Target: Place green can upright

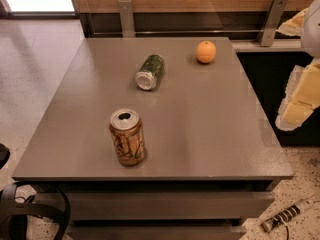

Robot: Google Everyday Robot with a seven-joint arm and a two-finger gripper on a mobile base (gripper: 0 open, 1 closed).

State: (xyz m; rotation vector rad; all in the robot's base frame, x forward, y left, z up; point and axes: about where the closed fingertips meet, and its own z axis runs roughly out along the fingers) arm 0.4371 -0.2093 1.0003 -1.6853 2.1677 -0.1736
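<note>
Gripper (pixel 300 100) out past the right edge of the desk (pixel 215 134), well apart from everything on it; nothing seen in its hold, fully open. Green can (pixel 151 71) lying on its side toward the back of the desk, silver end facing the camera. Orange (pixel 206 51) near it to the right, orange-brown can (pixel 127 136) upright nearer the front. Likely risks: rolling away if nudged on the curved side before being gripped; toppling if released while tilted; bumping the orange or the upright can on a careless approach.
</note>
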